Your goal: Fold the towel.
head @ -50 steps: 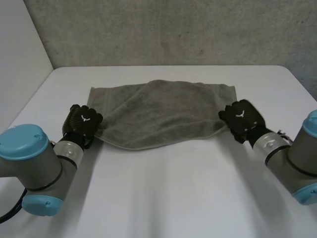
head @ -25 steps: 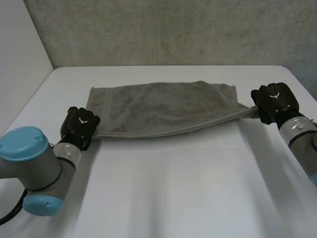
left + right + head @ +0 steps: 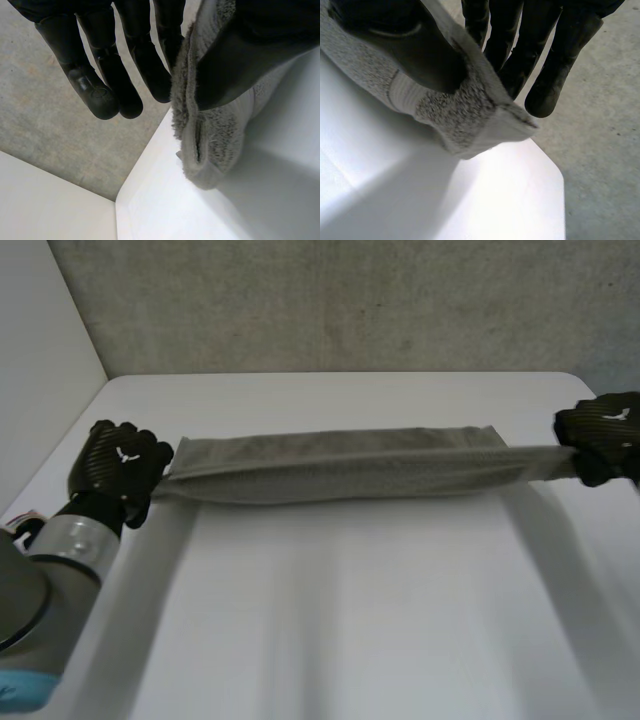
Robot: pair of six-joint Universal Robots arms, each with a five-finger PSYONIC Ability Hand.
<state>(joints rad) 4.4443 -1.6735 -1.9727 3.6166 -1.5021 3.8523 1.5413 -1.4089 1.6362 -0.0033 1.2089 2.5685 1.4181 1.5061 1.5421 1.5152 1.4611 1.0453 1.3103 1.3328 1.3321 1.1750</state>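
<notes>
The grey towel (image 3: 335, 465) is stretching taut across the frame's middle, over the white table (image 3: 350, 620). The left hand (image 3: 115, 465), mid-left, is pinching its left end between thumb and fingers. The right hand (image 3: 605, 430), at the right edge, is pinching the other end.

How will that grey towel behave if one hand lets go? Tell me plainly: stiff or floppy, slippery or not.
Probably floppy: the towel seems to span straight because the left hand and right hand pull its ends apart, so a freed end would likely drop to the table. Likely not slippery: its nap looks coarse where each hand pinches it.
</notes>
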